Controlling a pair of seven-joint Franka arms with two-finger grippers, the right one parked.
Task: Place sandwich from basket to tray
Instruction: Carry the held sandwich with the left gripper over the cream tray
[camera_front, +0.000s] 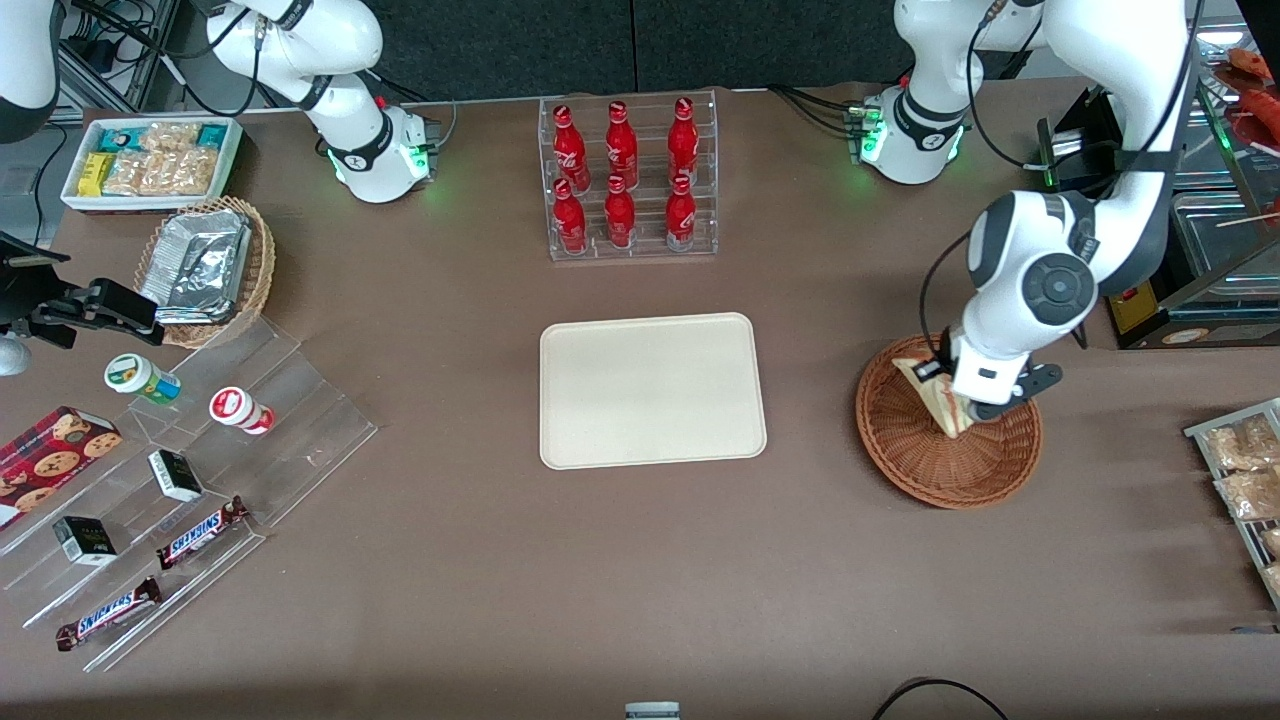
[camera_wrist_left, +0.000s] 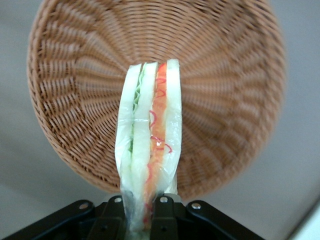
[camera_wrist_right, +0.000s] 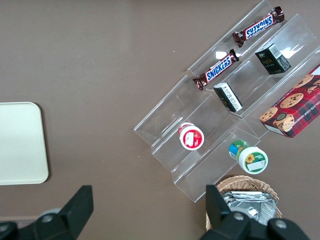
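Sandwich (camera_wrist_left: 150, 150) is what we see pinched at its narrow end between the fingers (camera_wrist_left: 165, 212) of the gripper (camera_front: 952, 392), held above the reddish-brown basket (camera_front: 920, 460); whether it still touches the weave we cannot tell. From the front the arm hides most of the sandwich and part of the basket's rim. We count one cream tray (camera_front: 652, 390) with nothing on it, well apart from the basket toward the parked arm's end. Farther from the front camera stands a clear rack of six red bottles (camera_front: 621, 175). On the clear stepped shelves (camera_front: 250, 440) we count two Snickers bars (camera_front: 200, 533), two dark boxes (camera_front: 175, 475) and two small tubs (camera_front: 240, 410). Snack packets on the rack (camera_front: 1240, 480) at the working arm's end are cut off.
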